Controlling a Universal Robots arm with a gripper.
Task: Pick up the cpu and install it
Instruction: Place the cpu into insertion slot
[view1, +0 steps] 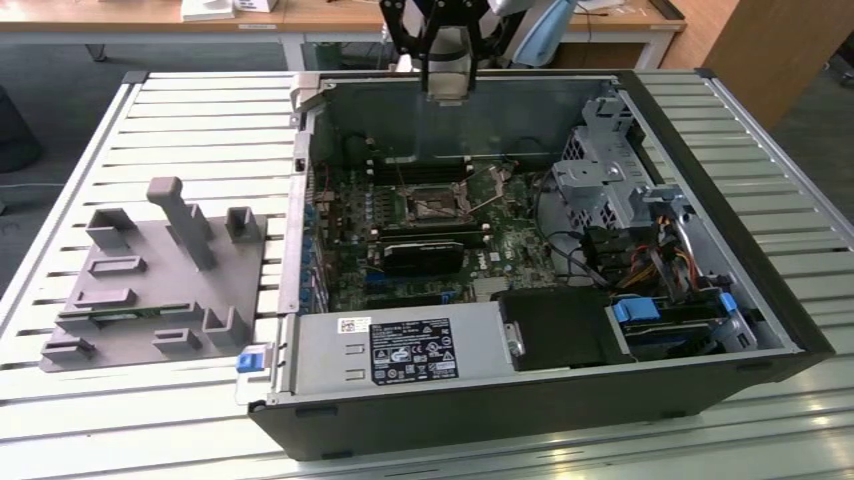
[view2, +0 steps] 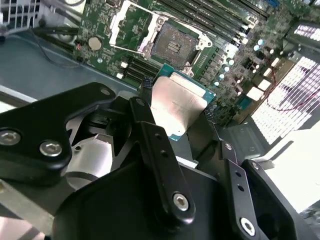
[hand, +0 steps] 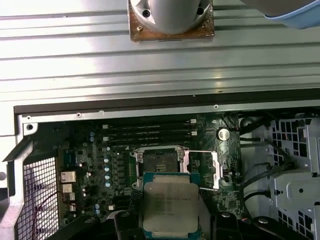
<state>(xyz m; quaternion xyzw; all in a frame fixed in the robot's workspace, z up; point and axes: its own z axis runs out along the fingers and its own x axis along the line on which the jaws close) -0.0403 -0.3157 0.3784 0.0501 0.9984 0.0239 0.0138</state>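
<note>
claw (view2: 176, 102): clamped on cpu (hand: 170, 207)
cpu: hovering above open socket (hand: 159, 161), not touching
socket: on motherboard (hand: 227, 197) inside case (view1: 467, 405)

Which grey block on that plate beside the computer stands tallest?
The slim post; everything else on the plate is squat and clearly lower.

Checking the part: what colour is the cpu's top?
Silver-grey cpu, best in first wrist view.

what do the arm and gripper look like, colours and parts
The gripper is matte black, with jointed bar-link fingers pinned by round silver screws. The arm has a rounded silver-grey housing on a square brownish plate and a light blue cover.
</note>
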